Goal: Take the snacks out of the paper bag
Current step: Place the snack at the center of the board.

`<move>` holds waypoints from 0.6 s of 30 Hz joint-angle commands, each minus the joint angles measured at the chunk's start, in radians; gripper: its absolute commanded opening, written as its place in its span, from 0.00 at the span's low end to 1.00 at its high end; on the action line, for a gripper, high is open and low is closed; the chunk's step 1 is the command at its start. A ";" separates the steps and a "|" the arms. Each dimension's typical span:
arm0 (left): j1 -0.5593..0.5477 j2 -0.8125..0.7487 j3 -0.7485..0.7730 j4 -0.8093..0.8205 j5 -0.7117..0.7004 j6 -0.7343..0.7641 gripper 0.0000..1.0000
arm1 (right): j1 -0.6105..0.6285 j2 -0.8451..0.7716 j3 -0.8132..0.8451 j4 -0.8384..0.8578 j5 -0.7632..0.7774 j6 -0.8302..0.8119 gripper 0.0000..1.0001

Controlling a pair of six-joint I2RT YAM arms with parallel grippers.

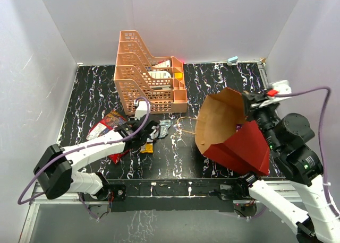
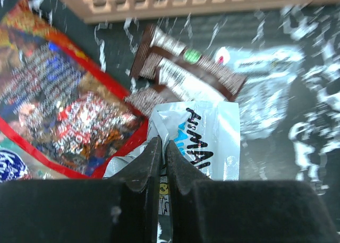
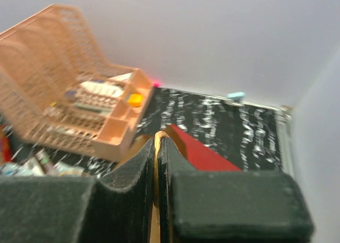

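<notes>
The tall paper bag (image 1: pixel 239 142) is dark red outside and kraft brown inside. The marbled table (image 1: pixel 90 94) is black with white veins. The plastic lattice rack (image 1: pixel 139 68) is pale orange. The large glossy snack bag (image 2: pixel 53 105) is edged in red.

From above the near edge, your top view takes in the whole tabletop (image 1: pixel 212 89). Left wrist sits close above it; right wrist faces its far edge. All share the orange rack (image 1: pixel 143 68).
</notes>
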 commanded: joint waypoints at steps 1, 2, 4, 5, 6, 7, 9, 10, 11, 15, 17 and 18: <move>0.020 0.010 -0.059 0.025 0.008 -0.055 0.00 | 0.007 0.052 0.009 0.032 -0.514 -0.026 0.07; 0.021 0.015 -0.073 0.030 0.001 -0.062 0.00 | 0.007 0.063 -0.023 0.027 -0.628 0.006 0.07; 0.026 0.020 -0.093 0.034 0.003 -0.075 0.02 | 0.007 0.085 -0.081 0.027 -0.850 0.080 0.07; 0.027 0.021 -0.100 0.037 0.007 -0.079 0.08 | 0.007 0.096 -0.108 0.021 -0.920 0.117 0.07; 0.027 0.022 -0.107 0.037 0.010 -0.085 0.15 | 0.007 0.104 -0.129 0.000 -0.970 0.152 0.07; 0.028 0.022 -0.110 0.030 0.011 -0.094 0.18 | 0.007 0.105 -0.147 -0.025 -0.993 0.181 0.07; 0.028 0.018 -0.108 0.007 0.003 -0.126 0.22 | 0.007 0.084 -0.168 -0.090 -0.955 0.229 0.07; 0.028 0.012 -0.106 -0.001 0.001 -0.136 0.26 | 0.007 0.058 -0.175 -0.122 -0.906 0.249 0.07; 0.028 0.004 -0.104 -0.004 0.002 -0.140 0.34 | 0.007 0.028 -0.180 -0.155 -0.833 0.271 0.07; 0.028 -0.040 -0.082 -0.008 0.026 -0.136 0.56 | 0.007 -0.114 -0.189 -0.268 -0.533 0.383 0.07; 0.028 -0.067 -0.059 -0.009 0.060 -0.136 0.65 | 0.007 -0.153 -0.179 -0.288 -0.450 0.432 0.07; 0.028 -0.081 -0.046 -0.008 0.084 -0.136 0.68 | 0.007 -0.162 -0.169 -0.300 -0.427 0.448 0.07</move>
